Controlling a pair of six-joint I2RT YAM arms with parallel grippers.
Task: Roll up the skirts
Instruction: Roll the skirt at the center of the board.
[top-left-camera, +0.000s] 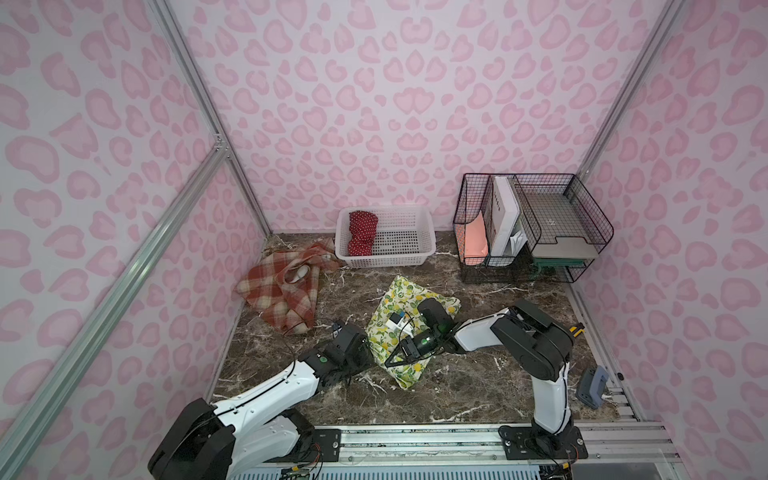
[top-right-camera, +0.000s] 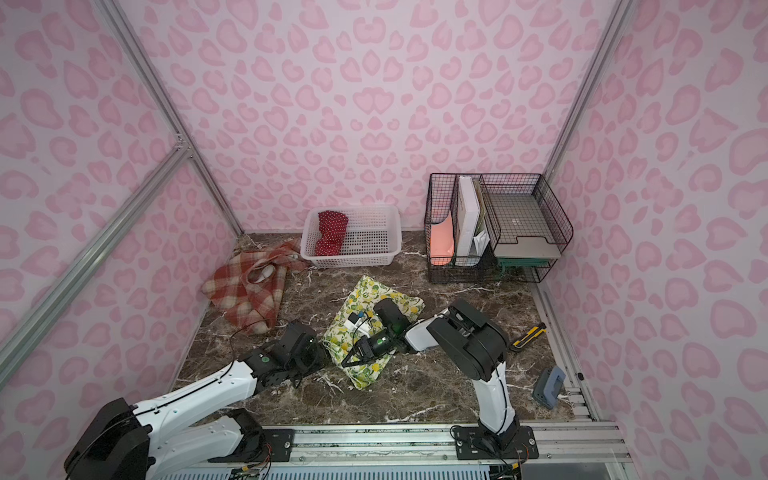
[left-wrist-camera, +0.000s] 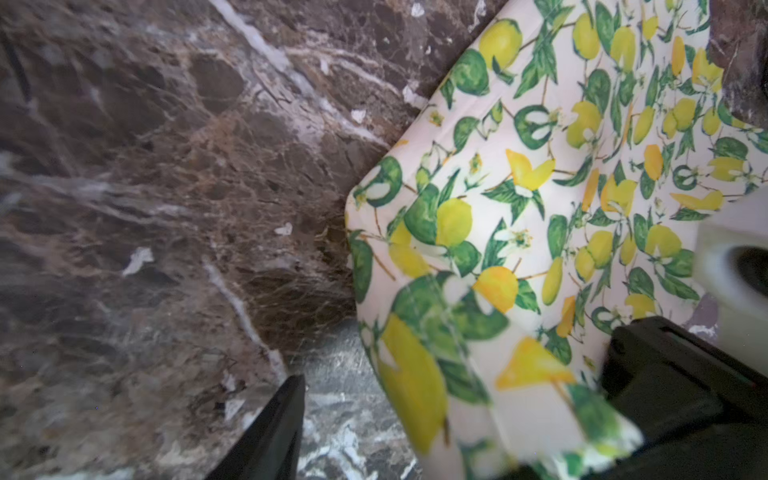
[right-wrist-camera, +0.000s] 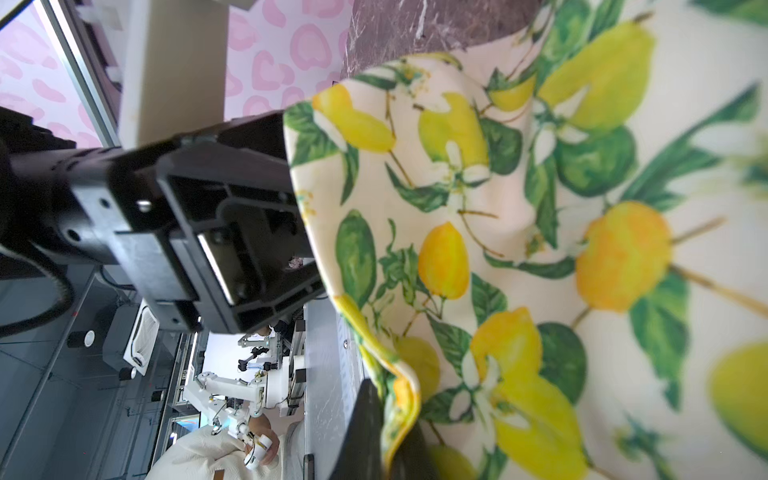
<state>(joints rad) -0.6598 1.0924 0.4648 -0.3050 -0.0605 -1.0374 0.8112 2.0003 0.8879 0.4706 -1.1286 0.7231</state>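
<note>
The right claw (top-left-camera: 390, 362) is closed on the lemon-print skirt (top-left-camera: 399, 299) at its edge. The left claw (left-wrist-camera: 473, 409) stands open beside it, gripping nothing.

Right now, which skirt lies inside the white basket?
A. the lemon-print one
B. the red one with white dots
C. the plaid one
B: the red dotted skirt lies inside the white basket, at one end. The plaid skirt and the lemon-print skirt lie outside it on the table.
</note>
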